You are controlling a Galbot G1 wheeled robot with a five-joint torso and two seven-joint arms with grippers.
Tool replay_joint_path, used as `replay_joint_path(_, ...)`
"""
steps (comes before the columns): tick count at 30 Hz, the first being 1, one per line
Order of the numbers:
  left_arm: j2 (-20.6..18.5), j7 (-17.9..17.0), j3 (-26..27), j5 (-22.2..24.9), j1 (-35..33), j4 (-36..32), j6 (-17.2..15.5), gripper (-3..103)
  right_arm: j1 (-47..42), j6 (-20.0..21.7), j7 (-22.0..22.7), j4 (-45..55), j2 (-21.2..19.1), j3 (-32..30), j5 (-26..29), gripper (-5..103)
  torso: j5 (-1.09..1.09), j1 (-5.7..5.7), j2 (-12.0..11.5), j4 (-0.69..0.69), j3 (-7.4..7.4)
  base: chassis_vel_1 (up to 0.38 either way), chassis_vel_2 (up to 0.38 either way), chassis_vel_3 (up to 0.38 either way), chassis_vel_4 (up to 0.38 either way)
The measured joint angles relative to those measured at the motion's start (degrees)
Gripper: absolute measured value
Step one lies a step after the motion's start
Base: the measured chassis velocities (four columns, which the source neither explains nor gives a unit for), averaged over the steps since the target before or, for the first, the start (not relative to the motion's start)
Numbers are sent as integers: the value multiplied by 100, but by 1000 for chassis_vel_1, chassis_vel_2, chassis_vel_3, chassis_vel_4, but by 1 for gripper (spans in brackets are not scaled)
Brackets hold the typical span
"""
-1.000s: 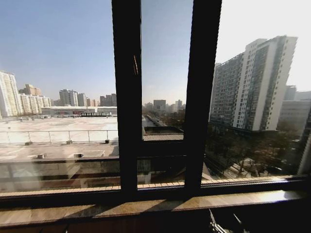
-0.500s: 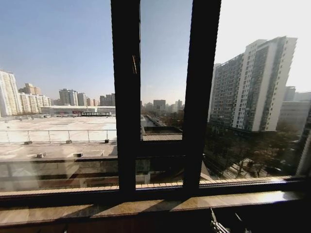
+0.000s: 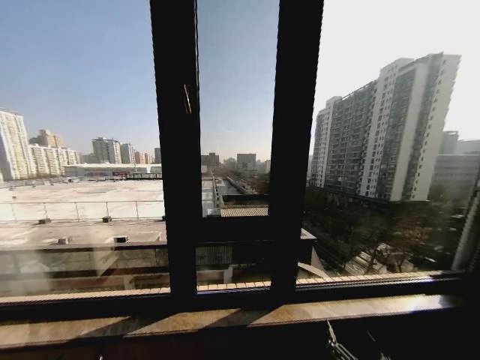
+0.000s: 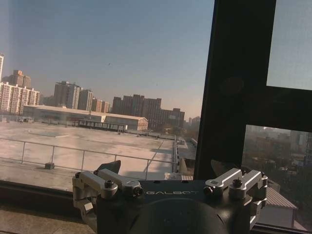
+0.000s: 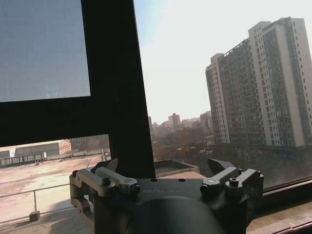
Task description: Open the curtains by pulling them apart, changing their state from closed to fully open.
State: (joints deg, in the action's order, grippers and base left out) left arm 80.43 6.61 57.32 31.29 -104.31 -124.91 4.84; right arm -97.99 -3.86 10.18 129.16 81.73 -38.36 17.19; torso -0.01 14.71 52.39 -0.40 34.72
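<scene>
My head camera sees a change since a second ago: the two dark window frame bars sit further left in its picture, though nothing outside has shifted. My left gripper hangs spread open in front of the glass, one bar rising just past its fingers. My right gripper is open too, gripping nothing, a bar between its fingers and the stone sill just beyond. I cannot tell where the curtains hang.
</scene>
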Motion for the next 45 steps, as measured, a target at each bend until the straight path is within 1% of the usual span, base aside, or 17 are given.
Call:
replay_joint_path(9, 2, -1, 5, -1, -11, 16, 9, 100, 21, -1, 7, -11, -5, -25, 21, 100, 0, 0, 0, 0, 0, -33, -99, 35, 96)
replay_joint_path(27, 5, 3, 15, -2, -13, 50, 59, 100, 9, -27, 10, -11, 1, -42, 14, 100, 0, -1, 0, 0, 0, -94, -167, 91, 171)
replay_joint_path(39, 29, 3, 16, -2, -32, 29, 65, 100, -6, -45, 27, 0, 14, -52, 10, 100, 0, 0, 0, 0, 0, -12, -107, 20, 108)
replay_joint_path(43, 111, 3, -53, -24, -32, -46, 56, 100, -26, -46, 26, 39, 51, -18, -12, 100, 1, 0, 0, 0, 0, -15, -116, 15, 113)
replay_joint_path(45, 260, -9, -195, -135, 10, -170, -12, 100, -31, -27, 20, 79, 145, 89, -81, 100, 1, 0, 0, 0, 0, -19, -121, 21, 123)
